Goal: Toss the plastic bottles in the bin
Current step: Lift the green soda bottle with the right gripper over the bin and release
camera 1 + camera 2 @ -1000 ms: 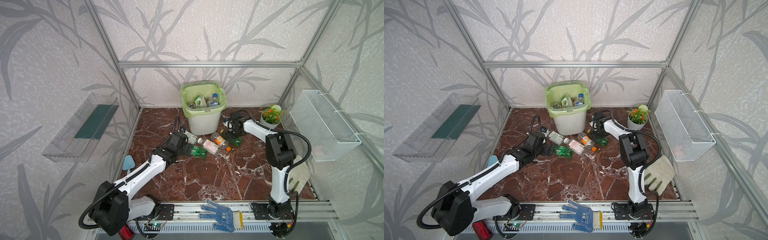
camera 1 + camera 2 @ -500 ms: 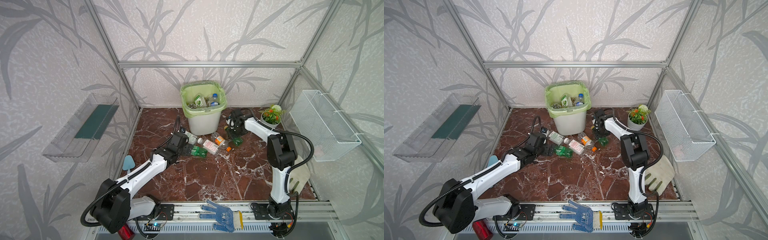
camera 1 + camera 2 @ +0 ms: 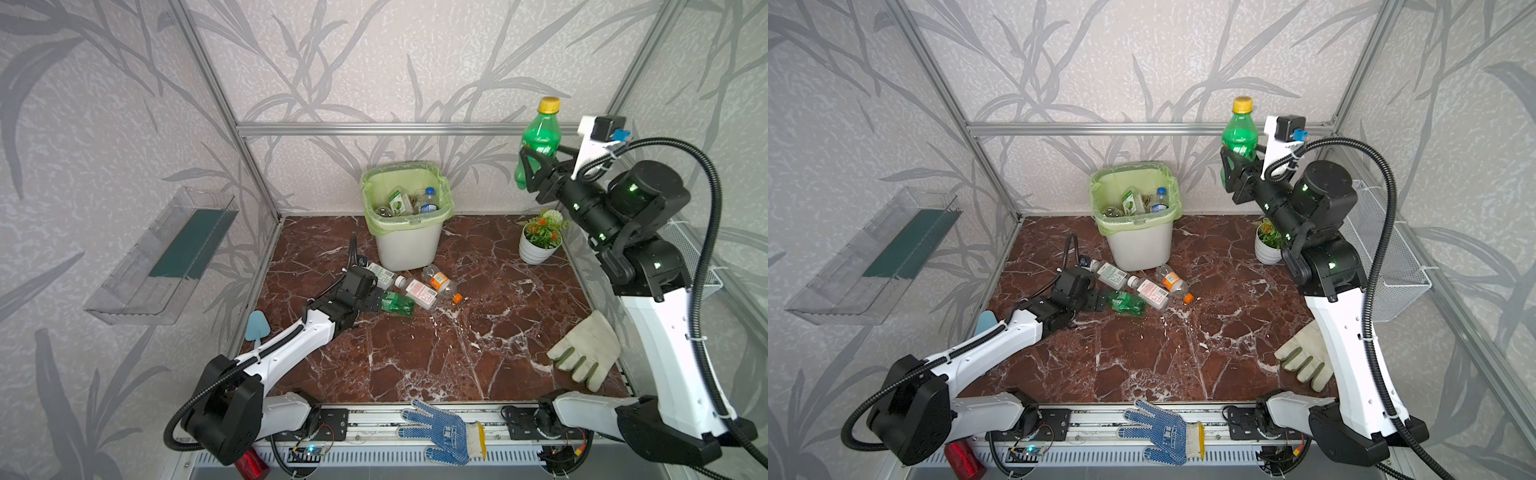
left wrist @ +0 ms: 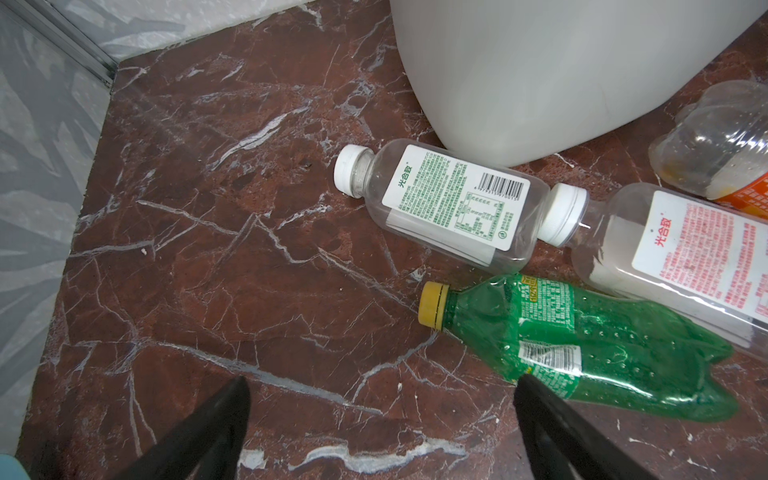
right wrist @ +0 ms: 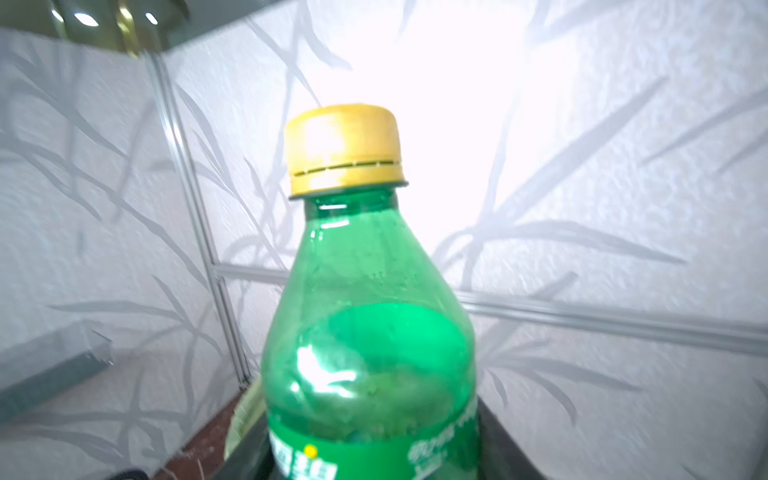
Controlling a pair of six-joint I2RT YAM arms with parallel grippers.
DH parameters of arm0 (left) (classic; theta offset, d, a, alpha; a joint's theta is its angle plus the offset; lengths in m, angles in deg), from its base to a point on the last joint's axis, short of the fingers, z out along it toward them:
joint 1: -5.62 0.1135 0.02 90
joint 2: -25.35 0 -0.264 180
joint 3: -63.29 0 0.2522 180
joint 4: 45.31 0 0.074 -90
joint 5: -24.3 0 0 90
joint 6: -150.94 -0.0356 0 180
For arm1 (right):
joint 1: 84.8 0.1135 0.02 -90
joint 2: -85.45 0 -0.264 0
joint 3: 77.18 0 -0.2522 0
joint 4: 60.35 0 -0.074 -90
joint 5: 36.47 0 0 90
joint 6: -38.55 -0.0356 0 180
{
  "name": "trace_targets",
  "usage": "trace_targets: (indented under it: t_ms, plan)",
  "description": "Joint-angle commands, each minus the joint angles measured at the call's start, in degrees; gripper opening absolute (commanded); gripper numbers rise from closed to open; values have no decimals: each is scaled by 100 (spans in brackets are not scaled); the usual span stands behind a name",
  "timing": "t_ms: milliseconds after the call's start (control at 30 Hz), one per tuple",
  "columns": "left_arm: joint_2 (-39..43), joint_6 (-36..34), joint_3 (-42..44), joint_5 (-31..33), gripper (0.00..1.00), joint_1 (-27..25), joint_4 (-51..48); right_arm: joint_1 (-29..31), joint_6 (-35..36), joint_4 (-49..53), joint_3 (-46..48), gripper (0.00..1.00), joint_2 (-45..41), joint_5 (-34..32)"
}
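High beside the bin (image 3: 409, 249), not above it, my right pincer (image 3: 536, 168) pinches a green bottle (image 3: 540, 137); dropped now, it would miss.

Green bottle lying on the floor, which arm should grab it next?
Left: the left gripper hangs open right at the lying green bottle; the right gripper is up high, shut on an upright green bottle.

White-shelled arms (image 3: 291, 345) with black joints and ribbed black cables (image 3: 660, 142).

Both top views high, over the whole floor (image 3: 415, 353); wrist views close: left floorward, right wallward.
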Motion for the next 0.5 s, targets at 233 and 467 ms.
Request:
trace_targets:
  t_ms: [233,467]
  plan:
    - [29,136,-7,81,99,19,-39,1369,675,2744,-3541,68,4200,131]
    - [154,50,55,94,99,10,-53,1368,848,3485,-5337,91,4590,-621]
